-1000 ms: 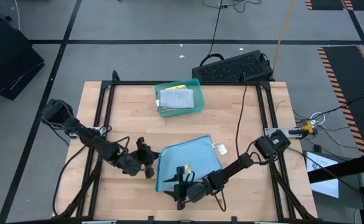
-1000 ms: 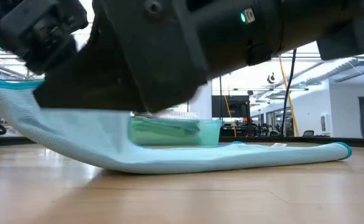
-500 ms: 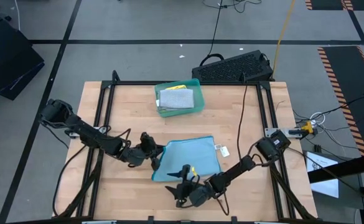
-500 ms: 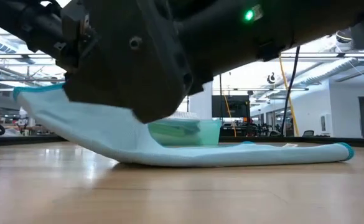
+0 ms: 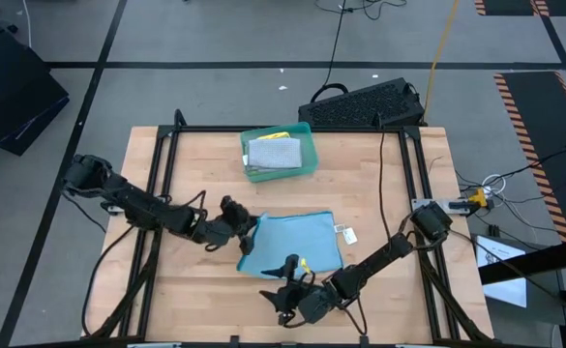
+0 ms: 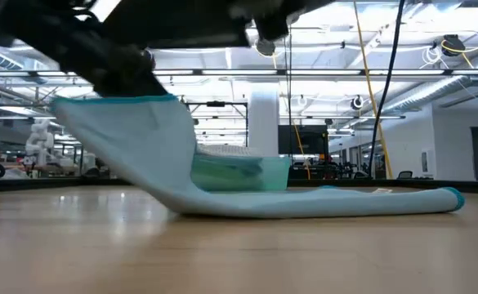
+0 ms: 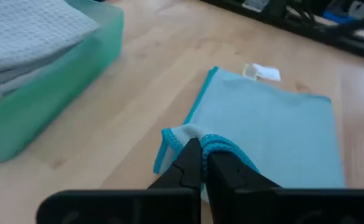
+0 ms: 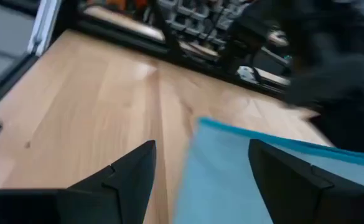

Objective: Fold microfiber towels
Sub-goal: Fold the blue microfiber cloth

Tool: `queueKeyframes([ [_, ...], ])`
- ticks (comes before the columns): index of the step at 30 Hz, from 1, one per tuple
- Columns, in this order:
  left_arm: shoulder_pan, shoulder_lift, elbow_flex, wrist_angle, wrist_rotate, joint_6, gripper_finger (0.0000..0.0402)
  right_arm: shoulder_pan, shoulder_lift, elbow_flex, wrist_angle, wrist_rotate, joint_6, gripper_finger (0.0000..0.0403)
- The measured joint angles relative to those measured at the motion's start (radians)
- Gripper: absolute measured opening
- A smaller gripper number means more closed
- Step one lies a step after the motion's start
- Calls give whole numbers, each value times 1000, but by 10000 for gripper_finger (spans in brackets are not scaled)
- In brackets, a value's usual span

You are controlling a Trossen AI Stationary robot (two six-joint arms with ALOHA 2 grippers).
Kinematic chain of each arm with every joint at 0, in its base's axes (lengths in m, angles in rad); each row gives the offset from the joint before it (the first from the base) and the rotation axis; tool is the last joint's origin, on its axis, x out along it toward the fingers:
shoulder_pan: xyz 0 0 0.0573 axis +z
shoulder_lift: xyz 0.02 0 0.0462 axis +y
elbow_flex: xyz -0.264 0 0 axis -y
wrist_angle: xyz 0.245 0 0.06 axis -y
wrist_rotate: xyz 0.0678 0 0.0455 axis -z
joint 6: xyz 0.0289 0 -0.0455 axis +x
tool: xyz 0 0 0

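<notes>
One corner of the light blue towel (image 5: 297,242) is pinched and lifted by the left gripper (image 7: 201,163), while the right gripper (image 8: 200,171), fingers spread, holds nothing beside the towel's near edge.

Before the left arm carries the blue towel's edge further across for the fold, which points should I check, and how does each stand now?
1. Left hand shut on the light blue towel edge: ok.
2. Gripped edge raised off the table: ok.
3. Right hand open, holding nothing: ok.
4. Rest of towel flat on the wood: ok.
5. Teal tray away from the fold path: ok.
6. Edges will align: cannot tell.
</notes>
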Motion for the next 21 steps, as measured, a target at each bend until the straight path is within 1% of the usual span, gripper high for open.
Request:
queueKeyframes([
  [3, 48, 2, 13, 6, 63, -4, 4, -23, 22, 0, 25, -34, -6, 273],
  [7, 59, 11, 13, 2, 69, -35, 8, -65, 71, 0, 71, -2, 74, 310],
  [10, 58, 10, 13, 13, 70, -22, 5, -100, 109, 0, 126, -18, 106, 320],
  [12, 58, 10, 13, 17, 70, -15, 4, -117, 133, 0, 140, -77, 106, 316],
  [14, 54, 10, 13, 23, 74, -16, 8, -126, 144, -1, 118, -105, 133, 305],
  [18, 39, 10, 13, 21, 77, -15, 9, -127, 141, 0, 44, -115, 225, 273],
  [21, 28, 10, 13, 18, 73, -11, 5, -124, 143, 0, -3, -116, 252, 248],
])
